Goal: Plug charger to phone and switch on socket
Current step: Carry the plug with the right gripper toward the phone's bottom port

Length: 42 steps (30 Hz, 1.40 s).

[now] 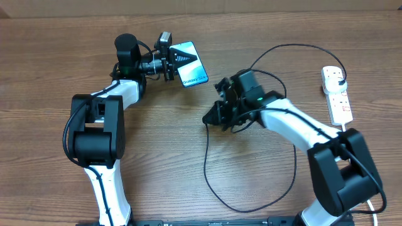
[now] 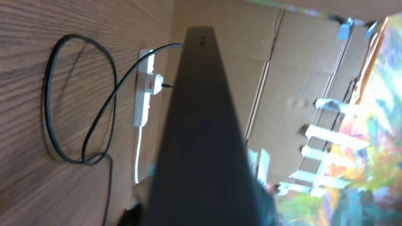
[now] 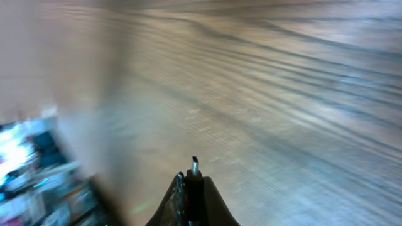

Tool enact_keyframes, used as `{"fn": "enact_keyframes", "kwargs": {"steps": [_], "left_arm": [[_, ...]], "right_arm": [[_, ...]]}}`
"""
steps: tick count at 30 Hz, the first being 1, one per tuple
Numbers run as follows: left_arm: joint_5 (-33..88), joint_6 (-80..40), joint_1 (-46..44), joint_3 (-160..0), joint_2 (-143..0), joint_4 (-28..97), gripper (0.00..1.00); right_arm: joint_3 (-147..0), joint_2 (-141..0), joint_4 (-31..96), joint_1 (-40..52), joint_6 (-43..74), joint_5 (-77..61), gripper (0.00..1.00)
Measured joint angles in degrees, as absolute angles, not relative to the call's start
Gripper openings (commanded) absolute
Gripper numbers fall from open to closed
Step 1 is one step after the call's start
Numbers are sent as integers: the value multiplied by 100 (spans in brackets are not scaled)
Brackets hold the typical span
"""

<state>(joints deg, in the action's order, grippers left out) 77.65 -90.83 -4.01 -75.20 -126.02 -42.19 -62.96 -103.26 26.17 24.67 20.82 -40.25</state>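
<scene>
Charger cable, long, thin and black (image 1: 205, 168), loops across the brown wooden table (image 1: 50, 37). Its black plug (image 1: 340, 80) sits in the white elongated power strip (image 1: 337, 94) at the right edge. The right gripper (image 1: 209, 118) is clamped on the small connector tip (image 3: 195, 166), mid-table. The left gripper (image 1: 171, 61) is clamped on the slim smartphone with a blue-teal screen (image 1: 191, 66), well apart from the tip.

Table (image 3: 282, 94) blurred in right wrist view; socket (image 1: 336, 94) switch positions too small overhead.
</scene>
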Motion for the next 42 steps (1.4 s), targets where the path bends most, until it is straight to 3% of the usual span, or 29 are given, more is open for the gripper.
{"fn": "enact_keyframes", "kwargs": {"steps": [11, 17, 42], "left_arm": [[8031, -8254, -403, -7520, -12602, -4222, 4], [8173, -7979, -491, -7520, -12602, -4224, 4], [7819, -8700, -967, -7526, -12602, -4978, 4]], "right_arm": [[-6300, -10311, 3205, 1450, 1046, -6401, 4], [-6300, -10311, 3192, 1354, 563, -7205, 4], [-6300, -10311, 2270, 1354, 587, -7612, 4]]}}
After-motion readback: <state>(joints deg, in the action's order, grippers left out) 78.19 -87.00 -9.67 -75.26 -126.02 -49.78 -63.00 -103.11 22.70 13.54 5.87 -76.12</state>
